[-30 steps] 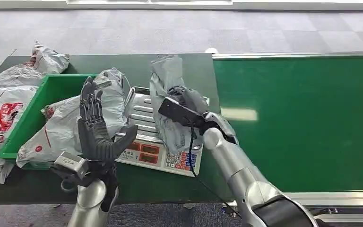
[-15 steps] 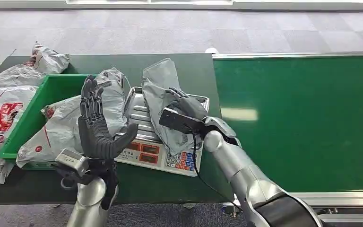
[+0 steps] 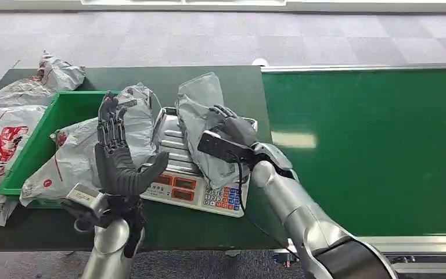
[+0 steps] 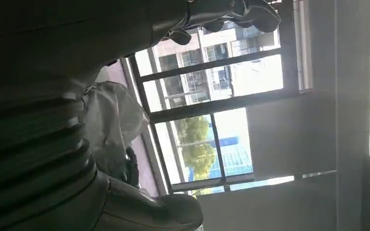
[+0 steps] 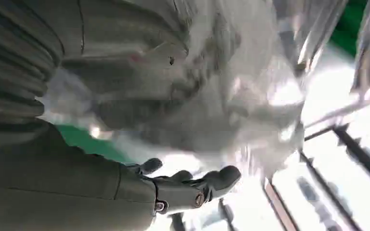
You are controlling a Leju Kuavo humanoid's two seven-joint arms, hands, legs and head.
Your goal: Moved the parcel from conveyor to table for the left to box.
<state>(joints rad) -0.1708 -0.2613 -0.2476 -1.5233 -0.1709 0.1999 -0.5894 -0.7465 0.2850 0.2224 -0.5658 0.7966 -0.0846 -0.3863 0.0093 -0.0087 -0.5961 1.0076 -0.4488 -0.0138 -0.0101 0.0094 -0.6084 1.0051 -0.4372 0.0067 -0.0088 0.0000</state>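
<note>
My right hand (image 3: pixel 232 131) grips a crumpled grey plastic parcel (image 3: pixel 200 113), which lies on the metal pan of a weighing scale (image 3: pixel 177 174) in the middle of the dark table. In the right wrist view the grey parcel (image 5: pixel 231 86) presses against the palm, with the fingers (image 5: pixel 192 185) stretched out beside it. To the left of the scale, my left hand (image 3: pixel 119 160) stands upright with its fingers spread and nothing in it. It is beside the green box (image 3: pixel 52 116).
A large grey parcel (image 3: pixel 87 151) lies in the green box and overhangs its rim. More parcels (image 3: pixel 3 139) lie at the table's left end and back corner (image 3: pixel 55 75). The green conveyor belt (image 3: pixel 371 145) runs along the right.
My right hand has tipped the grey parcel on the scale pan to the left. The left hand has hardly moved.
</note>
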